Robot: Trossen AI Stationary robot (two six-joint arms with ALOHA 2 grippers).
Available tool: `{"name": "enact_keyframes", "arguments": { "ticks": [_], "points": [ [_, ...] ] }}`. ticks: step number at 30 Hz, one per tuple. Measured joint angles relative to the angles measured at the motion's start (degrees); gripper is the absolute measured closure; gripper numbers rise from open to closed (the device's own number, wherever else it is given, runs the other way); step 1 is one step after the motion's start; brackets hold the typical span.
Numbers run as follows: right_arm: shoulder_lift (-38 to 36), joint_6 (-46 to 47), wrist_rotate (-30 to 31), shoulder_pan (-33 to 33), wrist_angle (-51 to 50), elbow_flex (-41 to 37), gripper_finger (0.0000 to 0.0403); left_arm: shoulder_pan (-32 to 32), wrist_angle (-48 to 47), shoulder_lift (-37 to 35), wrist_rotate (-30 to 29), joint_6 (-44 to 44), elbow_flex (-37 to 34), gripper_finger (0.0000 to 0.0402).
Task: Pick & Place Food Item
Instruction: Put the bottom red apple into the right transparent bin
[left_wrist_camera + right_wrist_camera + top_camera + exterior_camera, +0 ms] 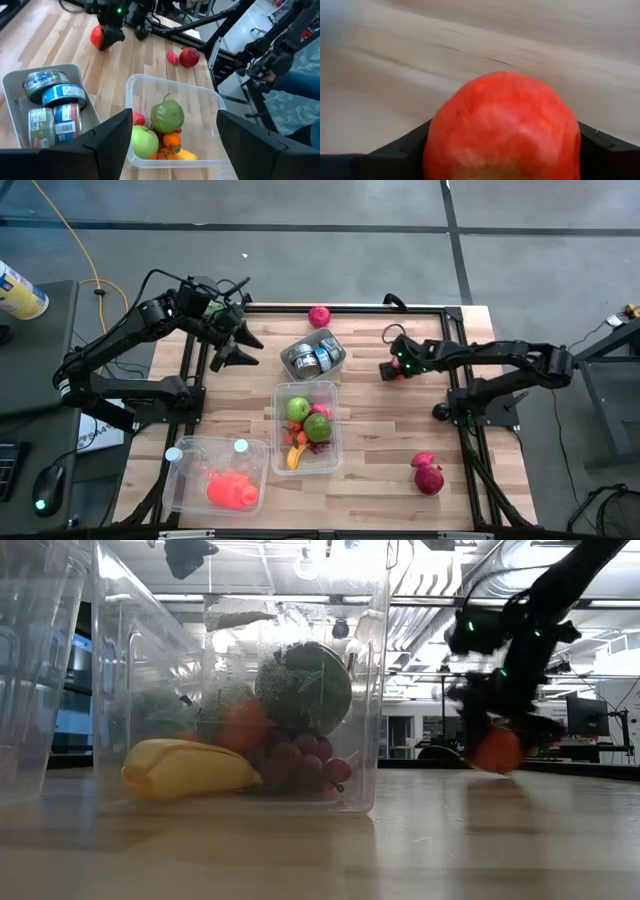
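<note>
Right end effector low over the table, right of the tray of cans; its fingers flank a red fruit, one on each side. In the right wrist view the fruit fills the gap between both fingers, so contact looks made or nearly made; cannot tell whether the grip is firm yet. In the low view the fruit sits at or just above the wood.

Clear food bin lies mid-table, already holding green apples, grapes, a banana: likely the drop point, so the fruit is probably being taken there.

Left end effector hangs left of the can tray, fingers apart and holding nothing, apparently parked clear of the right arm's path.

Other red fruit lie well apart: one at the far edge, two near the right front
</note>
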Motion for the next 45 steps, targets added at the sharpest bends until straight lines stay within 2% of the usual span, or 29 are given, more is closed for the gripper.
{"name": "enact_keyframes", "arguments": {
  "ticks": [7, 11, 16, 18, 23, 27, 31, 36, 45],
  "points": [
    [-8.7, -2.7, -3.6, 2.3, 16.3, 0.3, 0.0084, 0.0, -1.4, 0.0, 0.0, 0.4, 0.0, 0.012],
    [-14.0, -7.6, -9.6, 2.7, 31.7, 0.3, 0.0088, 0.0, -1.4, 0.0, 0.0, 0.9, 0.0, 0.012],
    [-15.8, -14.8, -20.8, 5.0, 55.0, 0.4, 0.01, 0.0, -1.3, 0.1, 0.0, 2.0, 0.0, 0.012],
    [-15.9, -16.7, -23.2, 6.2, 57.5, 1.7, 0.0097, 0.0, -1.3, 0.3, 0.0, 2.0, 0.0, 0.012],
    [-15.0, -22.7, -24.5, 9.5, 49.3, 7.8, 0.0082, 0.0, -0.4, 0.6, 0.0, 3.3, 0.0, 0.012],
    [-12.7, -27.1, -24.7, 11.5, 40.4, 15.5, 0.0087, 0.0, 0.6, 1.6, 0.0, 3.3, 0.0, 0.012],
    [-8.1, -32.2, -24.8, 13.1, 30.8, 24.3, 0.0097, 0.0, 0.5, 2.8, 0.1, 0.5, 0.0, 0.012],
    [-0.9, -37.5, -24.8, 15.4, 20.3, 34.7, 0.009, 0.0, 0.3, 3.5, 0.3, -1.3, 0.0, 0.012],
    [10.3, -45.3, -28.6, 17.5, 5.8, 49.7, 0.0092, -0.1, 0.3, 3.5, 1.3, -8.3, 0.0, 0.012]
  ]
}}
